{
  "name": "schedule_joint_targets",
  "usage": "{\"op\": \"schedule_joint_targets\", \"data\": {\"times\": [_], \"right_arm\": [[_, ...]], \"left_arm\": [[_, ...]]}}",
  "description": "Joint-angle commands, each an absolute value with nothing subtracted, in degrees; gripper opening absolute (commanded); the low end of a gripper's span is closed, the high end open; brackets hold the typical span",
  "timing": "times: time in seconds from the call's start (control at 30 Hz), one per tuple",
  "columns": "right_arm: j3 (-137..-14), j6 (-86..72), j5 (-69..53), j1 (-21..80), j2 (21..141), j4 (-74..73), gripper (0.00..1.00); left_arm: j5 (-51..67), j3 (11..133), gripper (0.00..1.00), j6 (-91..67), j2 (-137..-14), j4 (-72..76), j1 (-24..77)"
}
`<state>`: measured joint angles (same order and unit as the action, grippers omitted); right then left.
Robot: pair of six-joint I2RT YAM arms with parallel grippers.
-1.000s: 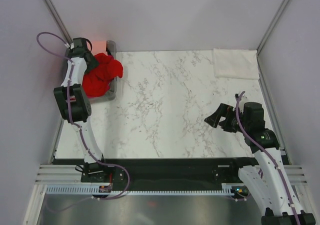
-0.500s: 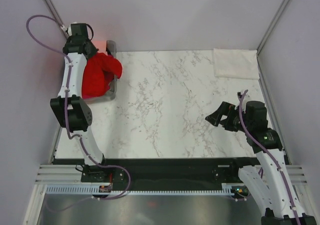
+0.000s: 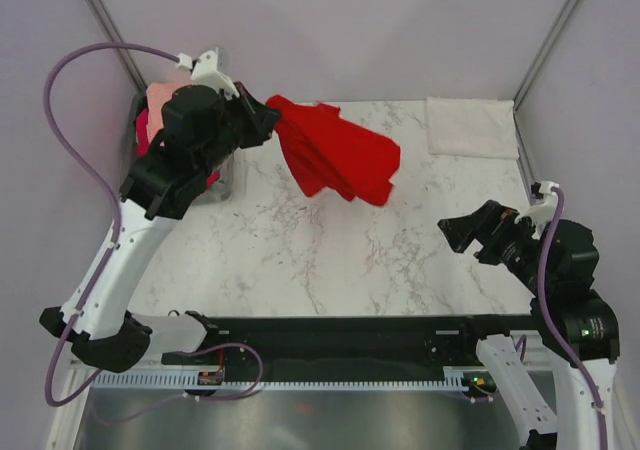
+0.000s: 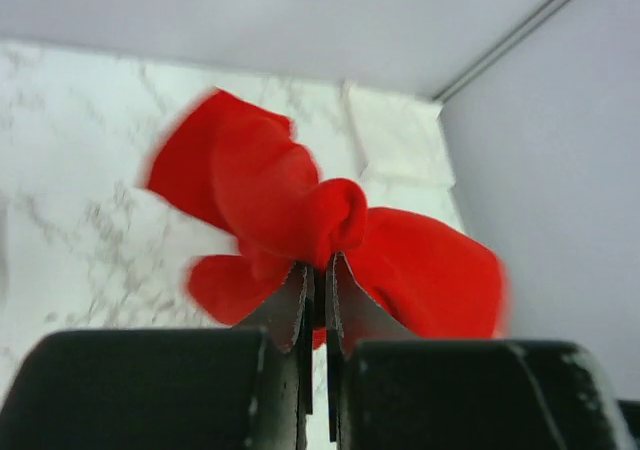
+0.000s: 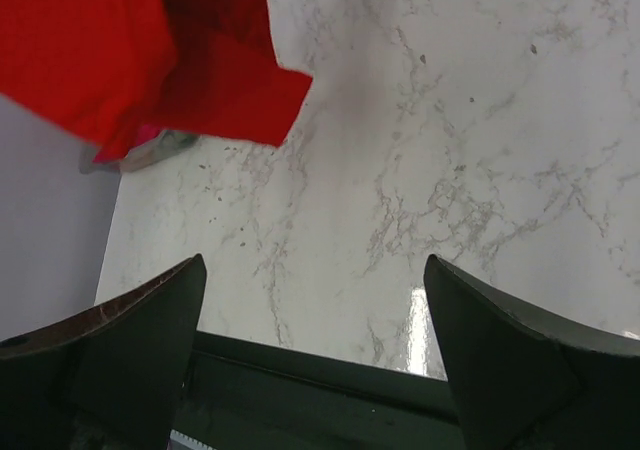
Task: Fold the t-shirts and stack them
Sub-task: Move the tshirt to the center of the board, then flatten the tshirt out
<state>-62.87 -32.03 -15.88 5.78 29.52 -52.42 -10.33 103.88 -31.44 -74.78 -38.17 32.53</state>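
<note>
Your left gripper (image 4: 318,270) clamped tight on red t-shirt (image 3: 340,160), cloth hanging above marble table (image 3: 300,260); your right gripper (image 3: 460,240) spread wide.

Left end effector (image 4: 320,263) swung red t-shirt (image 3: 338,158) over table (image 3: 330,260).

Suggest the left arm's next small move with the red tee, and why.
Probably lower the left gripper to lay the red t-shirt on the marble table. It is pinched bunched in mid-air, so it cannot be folded yet; the right gripper is open and empty, free to help spread it.
</note>
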Motion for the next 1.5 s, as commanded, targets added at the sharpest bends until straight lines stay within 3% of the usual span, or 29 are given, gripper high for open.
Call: {"op": "schedule_joint_targets", "data": {"times": [0.0,0.1,0.13,0.17,0.27,0.4,0.63,0.87,1.03,1.13,1.33,1.47], "right_arm": [[-65.6,-33.4,-9.0,5.8,30.2,-60.1,0.98],[-65.1,-33.9,-7.5,5.8,31.1,-61.9,0.98],[-64.9,-34.0,-7.0,5.8,31.3,-62.1,0.98],[-64.4,-34.3,-7.0,5.9,31.3,-62.5,0.98],[-62.2,-34.9,-8.2,5.8,31.4,-62.4,0.98],[-55.1,-33.6,-17.3,5.9,31.7,-60.7,0.96],[-46.5,-32.0,-21.7,5.9,32.4,-57.9,0.95],[-44.5,-34.6,-17.7,9.8,47.2,-45.4,0.95],[-51.3,-42.7,-0.8,31.8,63.1,-40.5,0.98],[-53.8,-50.5,9.8,51.3,66.6,-39.8,0.98],[-50.4,-61.1,15.9,68.8,74.6,-32.0,0.97],[-51.1,-62.2,16.3,71.7,82.3,-28.7,0.95]], "left_arm": [[-11.0,92.4,0.04,-33.7,-73.9,-39.8,33.2],[-8.5,84.4,0.13,-34.9,-72.8,-39.9,33.2],[-5.2,82.9,0.23,-35.0,-73.4,-39.9,33.2],[-2.7,80.9,0.55,-34.4,-74.3,-40.1,33.2],[6.1,78.9,0.84,-33.1,-80.1,-42.8,33.8],[2.8,72.9,0.88,-33.3,-77.5,-43.8,35.3],[-1.9,62.9,0.85,-35.4,-65.1,-43.7,35.3],[-0.7,48.8,0.8,-43.7,-57.7,-39.1,37.0],[-2.9,46.5,0.8,-45.4,-59.8,-38.9,42.4],[-5.3,46.6,0.8,-44.7,-56.7,-41.2,42.5],[-11.2,43.8,0.82,-46.0,-48.3,-44.9,42.5],[-12.3,41.2,0.81,-48.0,-45.0,-46.3,42.4]]}}
